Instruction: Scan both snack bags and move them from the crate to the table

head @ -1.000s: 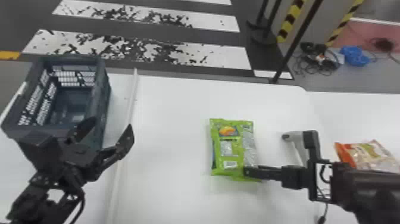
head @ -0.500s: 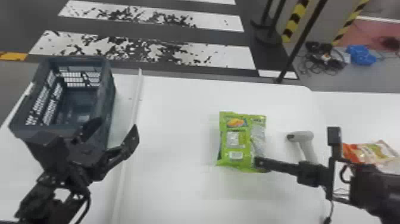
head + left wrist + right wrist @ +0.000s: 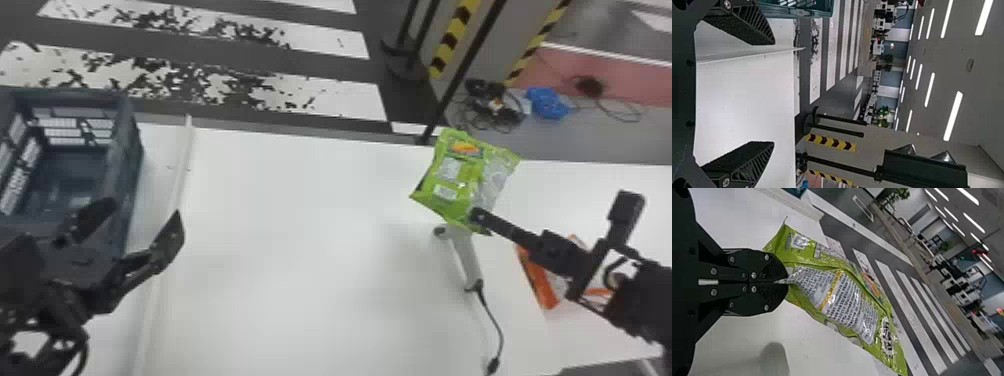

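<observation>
In the head view, the green snack bag (image 3: 450, 185) is right of centre, in the upper half of the frame, held by the jaws of the right gripper (image 3: 477, 216). They are closed on its lower edge, so most of the bag lies up and beyond their tips, tilted, its top overlapping the far edge of the white counter (image 3: 300, 225). In the right wrist view, the jaws of the right gripper (image 3: 785, 281) pinch a narrow bit of the bag's edge, and the printed body spreads from there towards the lower right of the frame.

The left gripper (image 3: 142, 212) is at lower left beside the crate (image 3: 131, 165), jaws wide apart; the left wrist view shows white counter between them.

Counted up: two snack bags, the green one and an orange one (image 3: 537, 277) on the counter at lower right, partly covered by the right arm; one crate, at the left edge; one scanner (image 3: 467, 255), just below the green bag in the frame, with one cable (image 3: 492, 320).
</observation>
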You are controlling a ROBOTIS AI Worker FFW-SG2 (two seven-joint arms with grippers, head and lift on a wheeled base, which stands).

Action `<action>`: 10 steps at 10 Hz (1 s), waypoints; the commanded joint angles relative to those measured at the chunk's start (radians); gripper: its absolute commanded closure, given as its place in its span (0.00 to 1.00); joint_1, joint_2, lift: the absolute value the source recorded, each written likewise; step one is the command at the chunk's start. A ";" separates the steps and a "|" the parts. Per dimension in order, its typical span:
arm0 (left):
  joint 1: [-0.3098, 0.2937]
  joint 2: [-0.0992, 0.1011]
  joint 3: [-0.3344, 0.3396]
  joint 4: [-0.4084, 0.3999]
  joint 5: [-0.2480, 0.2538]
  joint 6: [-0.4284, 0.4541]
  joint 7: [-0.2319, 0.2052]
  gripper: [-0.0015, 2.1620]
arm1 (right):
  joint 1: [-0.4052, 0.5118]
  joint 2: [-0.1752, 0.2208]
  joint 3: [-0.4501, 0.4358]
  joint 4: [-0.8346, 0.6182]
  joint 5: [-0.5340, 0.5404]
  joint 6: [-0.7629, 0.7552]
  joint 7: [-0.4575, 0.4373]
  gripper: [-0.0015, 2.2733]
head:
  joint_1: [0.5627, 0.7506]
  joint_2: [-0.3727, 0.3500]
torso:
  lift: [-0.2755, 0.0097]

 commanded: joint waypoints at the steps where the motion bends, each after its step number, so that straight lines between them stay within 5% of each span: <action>1: 0.000 0.002 0.000 -0.001 0.000 0.000 0.000 0.04 | -0.038 -0.001 -0.091 0.064 -0.010 -0.017 -0.044 0.99 | 0.70 0.09 | 0.66; 2: 0.000 0.002 0.002 -0.001 0.000 0.000 0.000 0.04 | -0.047 -0.007 -0.129 0.121 -0.017 -0.081 -0.103 0.99 | 0.70 0.03 | 0.66; 7: 0.002 0.002 0.005 0.003 0.000 0.000 0.000 0.04 | -0.069 -0.055 -0.152 0.401 0.010 -0.379 -0.439 0.98 | 0.70 0.03 | 0.66; 9: 0.000 0.002 0.005 0.005 0.000 0.000 0.000 0.04 | -0.086 -0.069 -0.135 0.483 0.010 -0.434 -0.561 0.93 | 0.70 0.03 | 0.66; 10: 0.002 0.002 0.005 0.006 0.000 0.000 0.000 0.04 | -0.096 -0.084 -0.126 0.524 0.010 -0.431 -0.576 0.81 | 0.70 0.03 | 0.66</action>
